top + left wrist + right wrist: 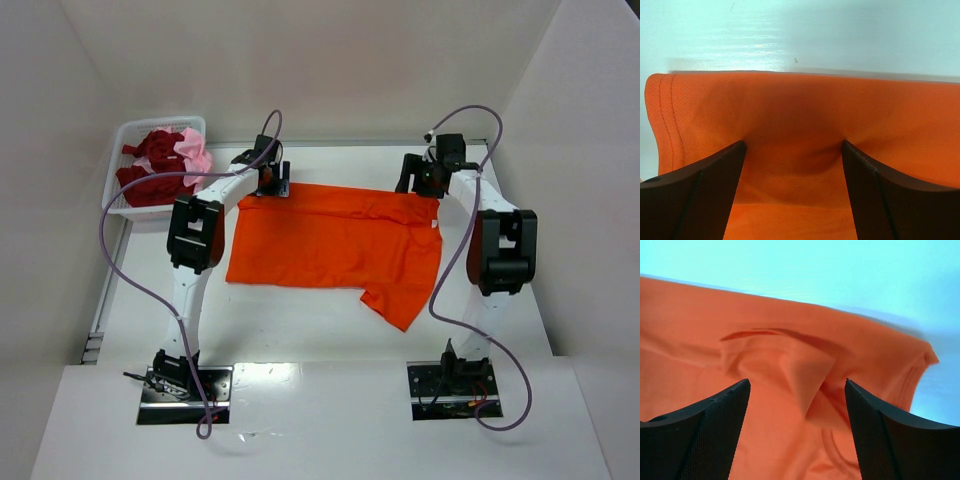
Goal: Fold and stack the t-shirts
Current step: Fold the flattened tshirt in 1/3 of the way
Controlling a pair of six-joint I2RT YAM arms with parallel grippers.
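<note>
A bright orange t-shirt [335, 243] lies spread on the white table, one sleeve hanging toward the front right. My left gripper [268, 186] is at its far left corner, jaws open over the hemmed edge [790, 125]. My right gripper [425, 188] is at its far right corner, jaws open over a raised fold of cloth [810, 375]. Neither grips the cloth. Dark red t-shirts [155, 180] and a pale pink one [193, 152] lie bunched in the basket.
A white mesh basket [125, 135] stands at the back left of the table [300, 320]. White walls close in the back and sides. Purple cables loop from both arms.
</note>
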